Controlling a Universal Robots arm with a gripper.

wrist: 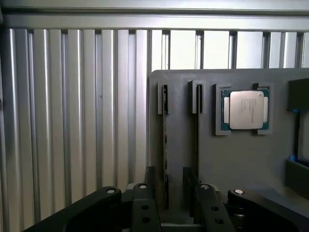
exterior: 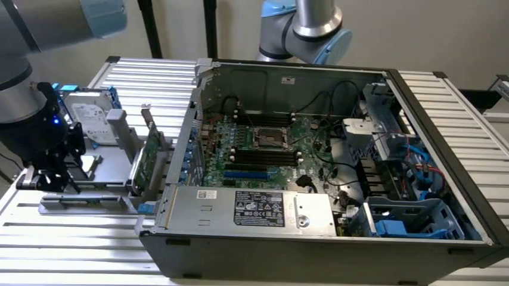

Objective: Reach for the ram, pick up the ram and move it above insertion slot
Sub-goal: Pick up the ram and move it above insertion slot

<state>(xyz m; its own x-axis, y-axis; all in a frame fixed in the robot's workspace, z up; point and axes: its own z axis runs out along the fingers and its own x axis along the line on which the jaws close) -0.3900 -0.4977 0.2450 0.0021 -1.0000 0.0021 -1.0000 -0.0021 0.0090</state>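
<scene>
The fingers (wrist: pixel 150 186) standing wide apart, the ram (wrist: pixel 165 140) showing edge-on between them, its near end hiding behind them, holder (exterior: pixel 83 201) sitting at nine o'clock from computer case (exterior: pixel 318 253) in the exterior view

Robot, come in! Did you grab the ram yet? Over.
Gripper open, low over the gray holder. Ram upright in its slot, between the jaws, ungripped. Nothing in the way.

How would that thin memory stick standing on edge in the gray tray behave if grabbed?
Probably stiff and light: the ram looks like a thin, narrow board. Standing on its narrow edge in the tray, it might tip or bind if nudged sideways.
</scene>
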